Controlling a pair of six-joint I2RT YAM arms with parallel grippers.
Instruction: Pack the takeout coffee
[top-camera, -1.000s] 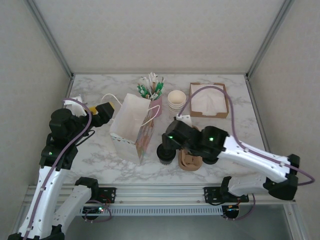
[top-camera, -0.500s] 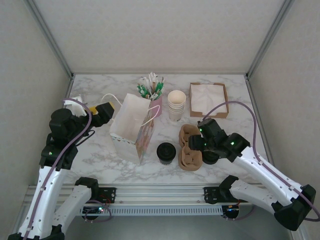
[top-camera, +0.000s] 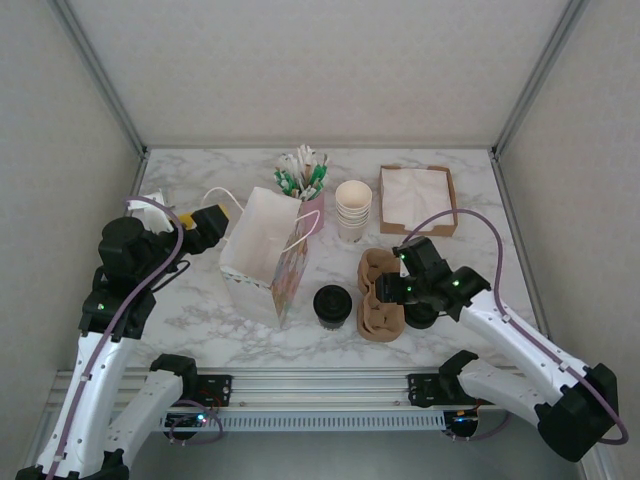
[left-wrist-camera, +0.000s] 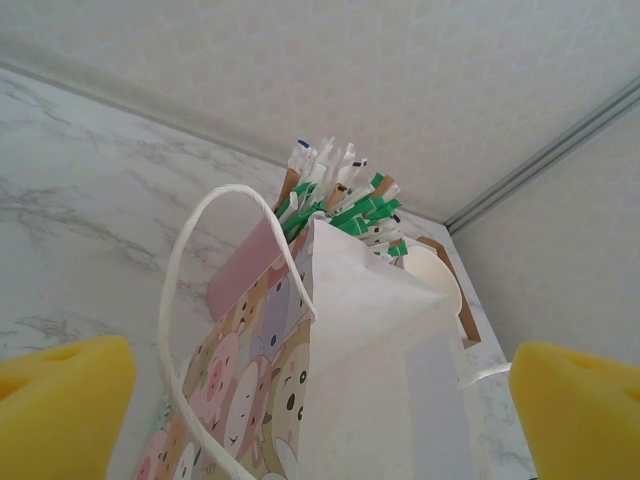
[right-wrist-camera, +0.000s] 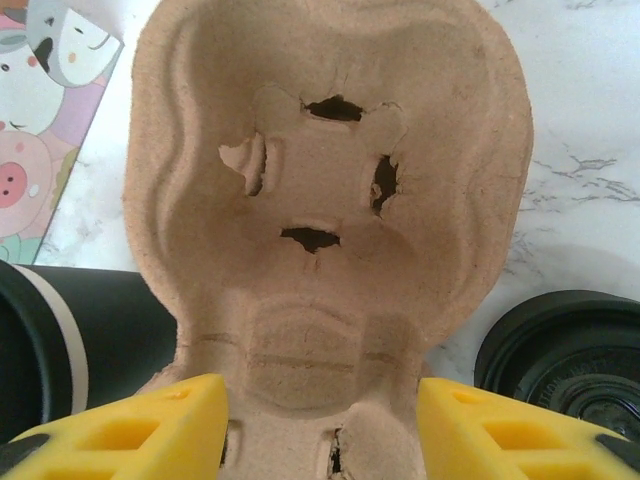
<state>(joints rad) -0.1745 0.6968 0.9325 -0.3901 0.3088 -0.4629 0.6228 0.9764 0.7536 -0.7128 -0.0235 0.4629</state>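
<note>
- The takeout coffee (top-camera: 332, 303) stands upright on the marble table (top-camera: 200, 310), black lid up, so its long axis is vertical. In the top view it sits low in the middle of the frame, between the paper bag (top-camera: 262, 250) on its left and the pulp cup carrier (top-camera: 375, 322) on its right, close to both.
- The right gripper (right-wrist-camera: 322, 405) is over the carrier, so the cup lies just to its left in the top view. I judge the right arm much the nearer. Any move to the cup is a short sideways shift, then a grip across its round wall.
- Its yellow fingers (right-wrist-camera: 150, 430) flank the middle of the carrier, partly closed. I cannot tell whether they pinch it or merely bracket it.
- The left gripper (left-wrist-camera: 320, 370) is spread wide with nothing held. It faces the bag from the left of the frame, well apart from the cup.
- The right wrist view adds the cup's dark wall with a pale band at lower left, a second black lid (right-wrist-camera: 565, 350) at lower right, and torn holes in the carrier's socket.
- The top view gives the bag's open mouth.
- The left wrist view gives the bag's cord handle (left-wrist-camera: 190, 300).
</note>
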